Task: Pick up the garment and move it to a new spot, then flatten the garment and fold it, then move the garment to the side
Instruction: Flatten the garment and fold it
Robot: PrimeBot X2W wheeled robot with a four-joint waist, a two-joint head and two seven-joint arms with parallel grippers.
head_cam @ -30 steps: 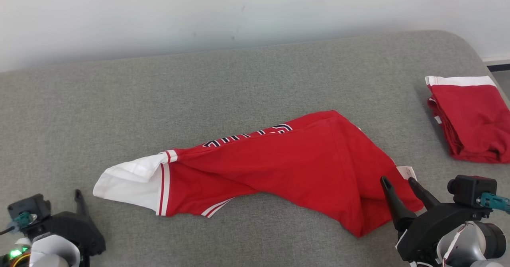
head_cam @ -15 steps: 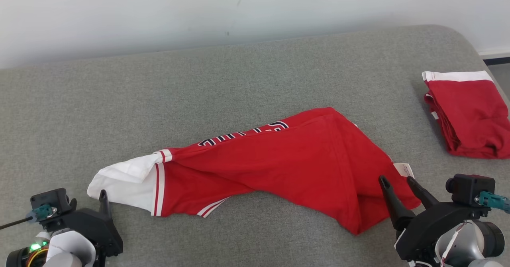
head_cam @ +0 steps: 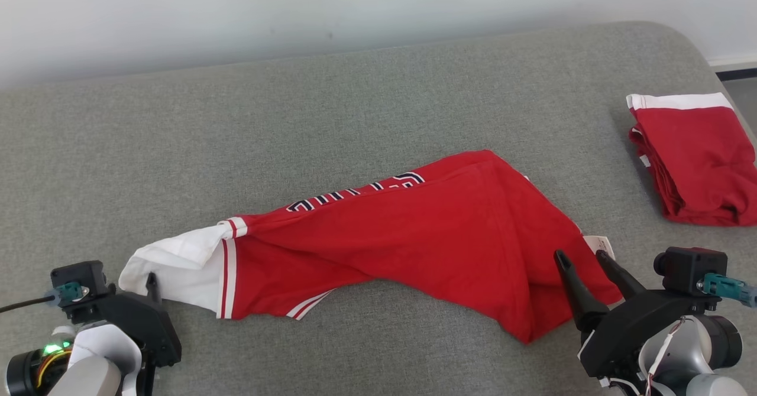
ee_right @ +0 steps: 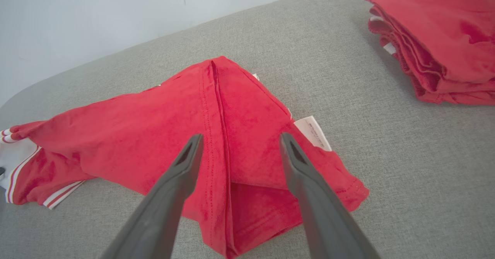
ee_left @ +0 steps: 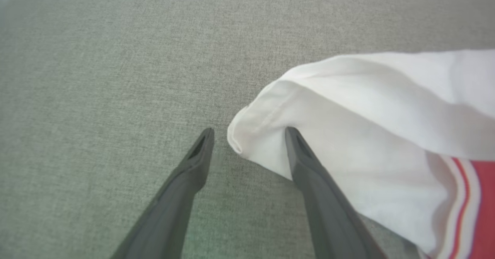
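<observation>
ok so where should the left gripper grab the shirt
Take the shirt by the white sleeve, at its folded hem corner. That end points at the left gripper, whose open fingers stand either side of the corner, so come in from the robot's left, low along the couch. The hem is a raised, doubled lip, probably easier to pinch than the flat red body.

Big grey woven-fabric cushion (head_cam: 355,106), rounded at the far right corner. A crumpled red jersey (head_cam: 414,236) with a white sleeve sprawls across its middle, and a folded red-and-white garment (head_cam: 698,159) sits well apart near the right edge.
</observation>
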